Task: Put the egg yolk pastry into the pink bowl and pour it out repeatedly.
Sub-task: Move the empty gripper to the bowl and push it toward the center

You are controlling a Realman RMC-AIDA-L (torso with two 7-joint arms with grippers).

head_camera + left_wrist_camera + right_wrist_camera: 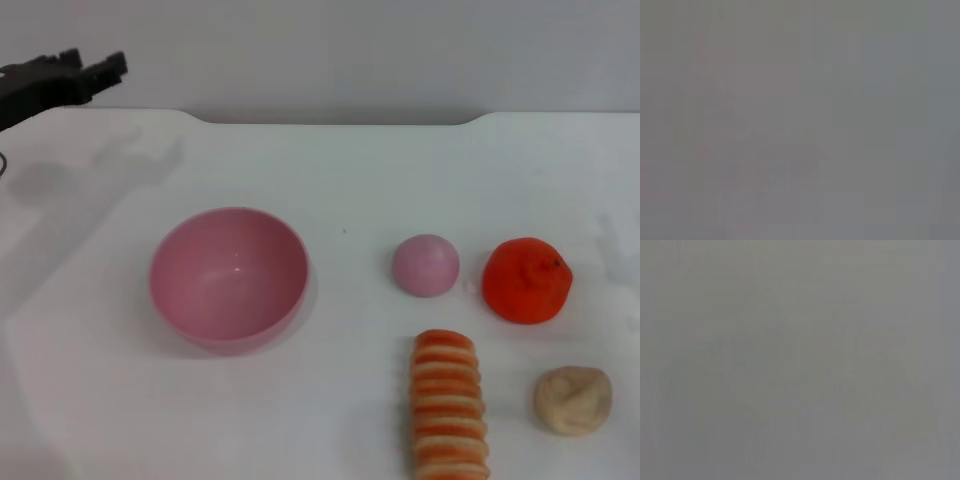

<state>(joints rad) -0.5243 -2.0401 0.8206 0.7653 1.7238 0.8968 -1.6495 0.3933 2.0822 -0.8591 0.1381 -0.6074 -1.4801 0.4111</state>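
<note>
The pale beige, lumpy egg yolk pastry [572,400] lies on the white table near the front right corner. The glossy pink bowl [228,277] stands upright and empty at the centre left, well apart from the pastry. My left gripper [88,72] hangs at the far back left, above the table's rear edge, far from both; nothing shows between its dark fingers. My right gripper is out of the head view. Both wrist views show only plain grey.
A small smooth pink dome [426,264] and an orange [526,281] sit right of the bowl. An orange-and-cream striped roll [449,405] lies at the front, just left of the pastry. The white table [330,170] ends at a grey back wall.
</note>
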